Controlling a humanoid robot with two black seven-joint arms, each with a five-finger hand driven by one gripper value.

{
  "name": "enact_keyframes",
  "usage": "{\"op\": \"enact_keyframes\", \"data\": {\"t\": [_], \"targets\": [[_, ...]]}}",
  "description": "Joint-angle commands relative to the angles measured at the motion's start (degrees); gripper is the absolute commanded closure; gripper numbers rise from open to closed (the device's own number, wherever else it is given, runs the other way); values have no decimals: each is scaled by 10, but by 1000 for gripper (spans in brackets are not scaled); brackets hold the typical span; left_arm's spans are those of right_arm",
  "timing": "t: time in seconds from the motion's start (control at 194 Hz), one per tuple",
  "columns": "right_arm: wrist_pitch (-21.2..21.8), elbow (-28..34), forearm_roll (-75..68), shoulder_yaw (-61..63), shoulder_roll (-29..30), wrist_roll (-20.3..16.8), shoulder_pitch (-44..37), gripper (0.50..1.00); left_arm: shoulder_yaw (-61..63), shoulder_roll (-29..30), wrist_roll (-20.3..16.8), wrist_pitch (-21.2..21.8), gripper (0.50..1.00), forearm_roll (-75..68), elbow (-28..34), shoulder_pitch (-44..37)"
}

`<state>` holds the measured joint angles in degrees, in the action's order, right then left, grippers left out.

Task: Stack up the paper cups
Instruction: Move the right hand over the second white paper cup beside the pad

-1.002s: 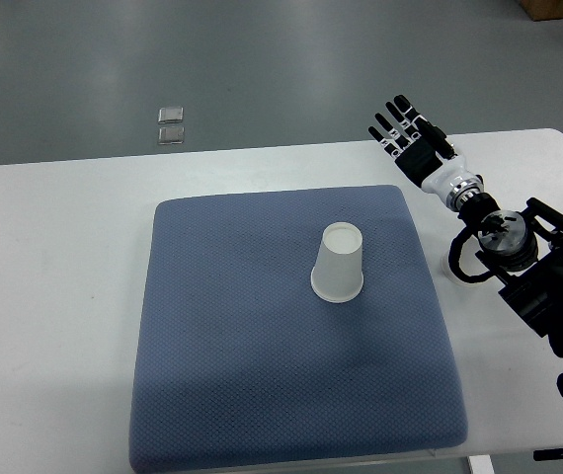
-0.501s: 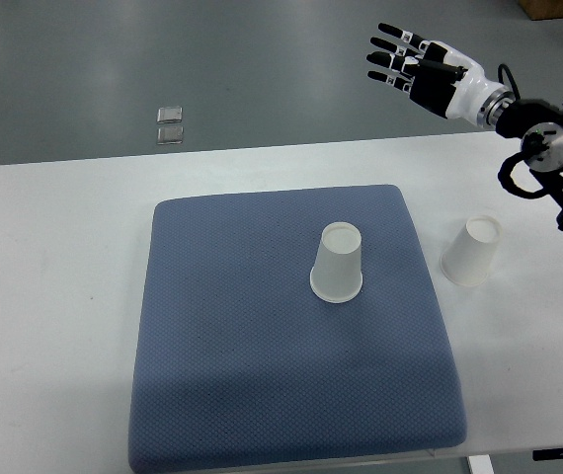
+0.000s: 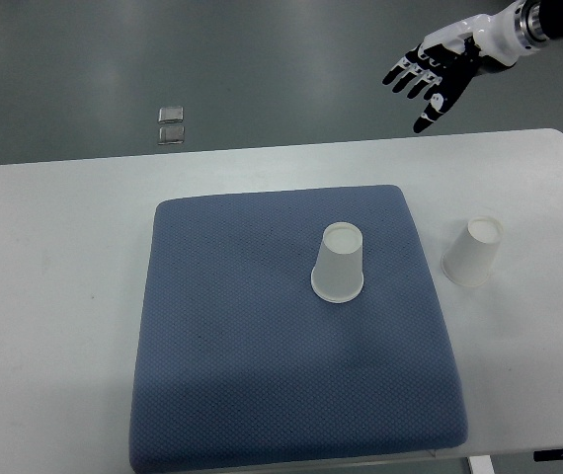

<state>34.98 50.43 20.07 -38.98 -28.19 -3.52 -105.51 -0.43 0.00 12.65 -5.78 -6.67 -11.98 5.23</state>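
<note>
One white paper cup (image 3: 338, 263) stands upside down near the middle of the blue mat (image 3: 242, 336). A second white paper cup (image 3: 473, 252) stands upside down on the bare white table (image 3: 54, 257), just right of the mat. My right hand (image 3: 430, 75) hovers high above the table's far edge at the upper right, fingers spread and holding nothing, well away from both cups. The left arm is out of view.
Two small clear squares (image 3: 171, 123) lie on the grey floor beyond the table's far edge. The table's right edge runs well away from the second cup.
The right arm has moved away from over the right-hand cup, uncovering it, and swung up to the top right corner. Both cups stayed put.
</note>
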Motion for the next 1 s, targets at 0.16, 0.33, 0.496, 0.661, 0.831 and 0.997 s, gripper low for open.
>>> {"op": "enact_keyframes", "data": {"t": [0.16, 0.33, 0.496, 0.661, 0.831, 0.997], "targets": [[0, 191, 78, -192, 0, -3, -203, 579, 0, 0, 0, -2, 500, 0, -2, 0], [0, 251, 74, -201, -12, -2, -259, 576, 0, 0, 0, -2, 500, 0, -2, 0], [0, 260, 72, -201, -22, -1, -263, 579, 0, 0, 0, -2, 500, 0, -2, -1], [0, 260, 72, -202, -27, 0, -236, 579, -1, 0, 0, -1, 500, 0, -2, -5], [-66, 246, 73, -201, -26, -1, -172, 579, -2, 0, -1, -1, 500, 0, -1, -6], [-98, 226, 78, -200, -27, -1, -117, 579, -2, 0, -1, -1, 500, 0, 1, -7]]}}
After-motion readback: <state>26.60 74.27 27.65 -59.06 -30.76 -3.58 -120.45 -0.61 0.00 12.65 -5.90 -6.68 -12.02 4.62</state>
